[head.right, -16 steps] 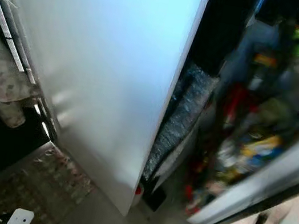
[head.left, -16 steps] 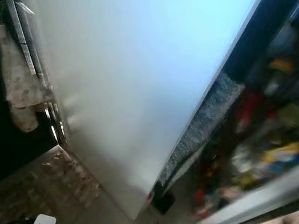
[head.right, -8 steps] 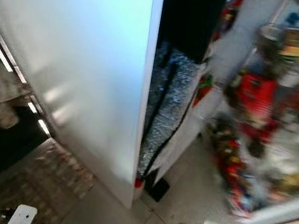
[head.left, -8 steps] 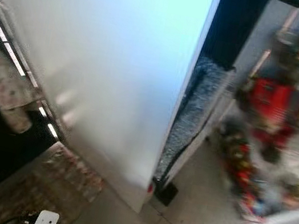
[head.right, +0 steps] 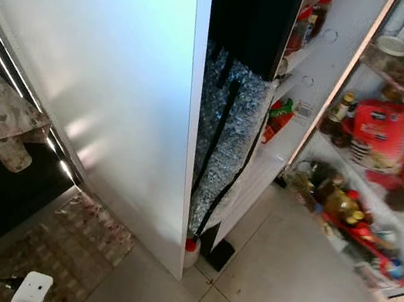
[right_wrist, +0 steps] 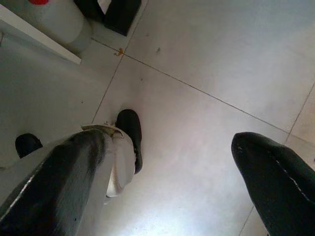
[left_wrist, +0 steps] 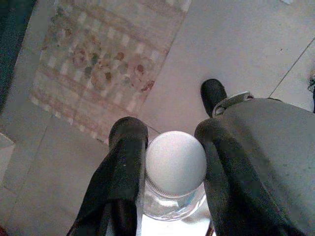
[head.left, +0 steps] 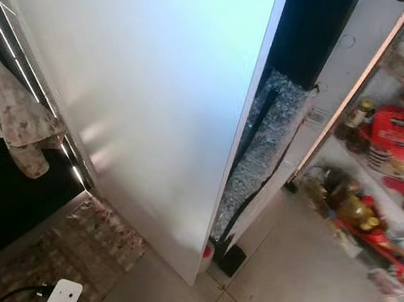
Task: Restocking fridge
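Observation:
My left gripper (left_wrist: 172, 133) is shut on a clear bottle with a white cap (left_wrist: 175, 160), held low over the tiled floor; its black fingers (left_wrist: 125, 167) press on both sides of the neck. With nothing between its fingers (right_wrist: 275, 182), my right gripper (right_wrist: 172, 147) hangs open above bare tiles. Ahead on the right the fridge stands open, and its door shelves (head.right: 387, 164) carry a red package (head.right: 378, 131), jars and several bottles (head.right: 338, 202).
A tall white panel (head.left: 161, 73) takes up the left and centre. A silver quilted bag (head.right: 222, 147) leans in the gap beside it, a small red-capped jug (head.right: 191, 252) at its foot. A patterned mat (head.left: 66, 252) lies lower left; a towel (head.left: 23, 123) hangs above it.
The camera has swung and steadied: the blur is gone, and the fridge door shelves have come into sharper view on the right.

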You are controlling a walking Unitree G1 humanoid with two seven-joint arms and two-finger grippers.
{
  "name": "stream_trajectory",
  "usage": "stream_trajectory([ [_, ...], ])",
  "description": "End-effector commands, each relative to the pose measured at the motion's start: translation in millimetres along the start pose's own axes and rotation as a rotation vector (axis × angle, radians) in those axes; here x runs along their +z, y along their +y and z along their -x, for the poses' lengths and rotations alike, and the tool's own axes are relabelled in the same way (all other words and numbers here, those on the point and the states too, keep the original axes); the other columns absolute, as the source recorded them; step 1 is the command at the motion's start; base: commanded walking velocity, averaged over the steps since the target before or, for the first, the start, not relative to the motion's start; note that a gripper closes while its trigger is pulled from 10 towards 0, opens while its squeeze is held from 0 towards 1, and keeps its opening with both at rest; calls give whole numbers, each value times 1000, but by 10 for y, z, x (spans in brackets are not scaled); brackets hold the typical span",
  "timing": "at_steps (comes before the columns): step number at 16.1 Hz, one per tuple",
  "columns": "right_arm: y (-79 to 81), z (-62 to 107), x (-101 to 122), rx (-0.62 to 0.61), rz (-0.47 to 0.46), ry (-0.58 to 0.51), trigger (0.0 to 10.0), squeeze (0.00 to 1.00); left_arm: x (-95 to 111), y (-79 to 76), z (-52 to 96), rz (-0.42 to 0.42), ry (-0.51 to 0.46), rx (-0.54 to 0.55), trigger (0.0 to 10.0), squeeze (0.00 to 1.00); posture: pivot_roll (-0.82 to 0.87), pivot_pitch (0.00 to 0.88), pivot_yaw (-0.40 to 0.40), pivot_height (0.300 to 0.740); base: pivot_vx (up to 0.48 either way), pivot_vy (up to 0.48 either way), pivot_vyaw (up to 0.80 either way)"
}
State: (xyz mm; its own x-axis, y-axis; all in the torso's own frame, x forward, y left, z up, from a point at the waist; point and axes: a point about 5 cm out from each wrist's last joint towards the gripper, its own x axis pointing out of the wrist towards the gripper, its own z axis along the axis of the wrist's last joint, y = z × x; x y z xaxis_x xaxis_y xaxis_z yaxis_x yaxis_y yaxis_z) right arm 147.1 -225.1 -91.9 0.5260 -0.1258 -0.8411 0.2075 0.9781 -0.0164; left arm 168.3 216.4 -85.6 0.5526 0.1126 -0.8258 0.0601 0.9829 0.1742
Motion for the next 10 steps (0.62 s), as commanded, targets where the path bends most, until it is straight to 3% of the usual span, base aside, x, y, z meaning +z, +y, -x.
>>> stream_trajectory([
  [1,-21,27,-114,6,31,21,10000,0,-81,31,14,-24,34,-2,10000,0,-82,144,66,740,0,0,475],
  [2,-32,31,-119,4,59,18,10000,0,-78,30,13,-24,34,-3,10000,0,-84,142,68,740,262,0,781],
  [3,-65,39,-130,-6,6,8,10000,0,-74,23,12,-32,33,-7,10000,0,-86,143,71,740,311,0,794],
  [4,-79,40,-131,-8,-48,5,10000,0,-74,23,12,-35,34,-8,10000,0,-89,142,75,740,319,0,0],
  [7,-115,43,-106,-8,-63,-10,10000,0,-83,37,15,-44,37,-8,10000,0,-86,142,75,740,316,0,0],
  [10,-116,40,-81,10,-19,-17,10000,0,-78,58,15,-47,36,-2,10000,0,-76,155,69,740,329,0,0],
])
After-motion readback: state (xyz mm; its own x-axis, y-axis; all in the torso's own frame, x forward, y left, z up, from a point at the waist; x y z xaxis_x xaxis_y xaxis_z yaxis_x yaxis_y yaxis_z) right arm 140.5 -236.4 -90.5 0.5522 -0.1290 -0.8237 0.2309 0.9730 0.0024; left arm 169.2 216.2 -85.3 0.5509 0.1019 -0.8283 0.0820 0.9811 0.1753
